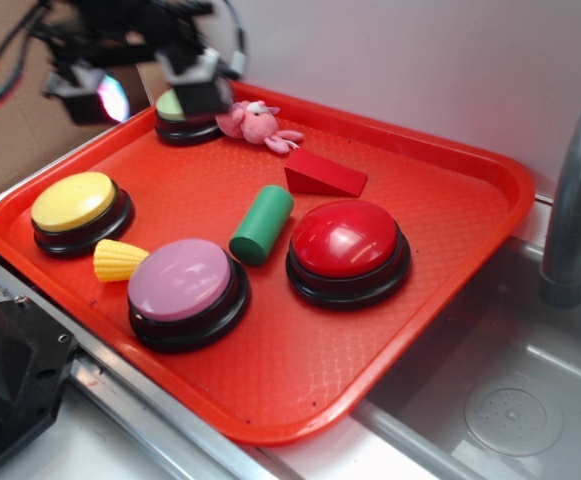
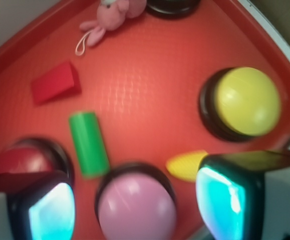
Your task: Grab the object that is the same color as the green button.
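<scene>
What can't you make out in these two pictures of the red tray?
- Pale green domed button: exterior view, largely hidden behind the robot's gripper; wrist view, cut off by the top edge.
- Gripper: blurred in the exterior view, so open or shut is unclear there.
- Red domed button: wrist view, partly covered by one of the fingers.
- Dark green cylinder: wrist view is blurred.

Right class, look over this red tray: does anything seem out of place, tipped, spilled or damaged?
Nothing is spilled or broken. The green cylinder lies on its side between the pink button and red button. The pink plush toy lies beside the green button. The claw hangs above, holding nothing.
</scene>
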Controlling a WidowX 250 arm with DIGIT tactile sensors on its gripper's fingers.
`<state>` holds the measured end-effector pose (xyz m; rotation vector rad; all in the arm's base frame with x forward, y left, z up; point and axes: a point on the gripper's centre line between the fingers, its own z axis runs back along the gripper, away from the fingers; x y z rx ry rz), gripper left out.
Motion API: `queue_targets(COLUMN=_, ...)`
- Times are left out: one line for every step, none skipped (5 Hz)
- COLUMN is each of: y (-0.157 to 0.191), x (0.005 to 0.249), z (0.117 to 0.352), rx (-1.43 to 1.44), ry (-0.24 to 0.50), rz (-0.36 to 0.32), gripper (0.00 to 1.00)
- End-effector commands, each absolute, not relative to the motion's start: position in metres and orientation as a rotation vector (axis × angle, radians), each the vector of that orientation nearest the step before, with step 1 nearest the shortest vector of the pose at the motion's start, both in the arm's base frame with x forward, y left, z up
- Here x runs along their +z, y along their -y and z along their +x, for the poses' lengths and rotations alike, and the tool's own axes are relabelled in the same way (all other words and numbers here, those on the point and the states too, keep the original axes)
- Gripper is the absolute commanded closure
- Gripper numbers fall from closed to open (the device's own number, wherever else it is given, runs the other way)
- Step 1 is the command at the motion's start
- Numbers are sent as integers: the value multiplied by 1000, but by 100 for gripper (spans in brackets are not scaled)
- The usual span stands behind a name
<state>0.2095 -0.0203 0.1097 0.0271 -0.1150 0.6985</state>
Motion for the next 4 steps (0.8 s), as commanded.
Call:
queue_targets(y=22, x=72, z=242, rx=849, ry=168, rz=-12, gripper=0)
queue_targets(y=28, x=55, z=247, rx=892, ry=168, rz=-22, gripper=0)
queue_targets(y=31, x=44, z=252, rx=927, ry=139, rz=-56, gripper=0)
queue_targets(y=31, x=38, z=253, rx=958, ry=99, rz=-4, gripper=0)
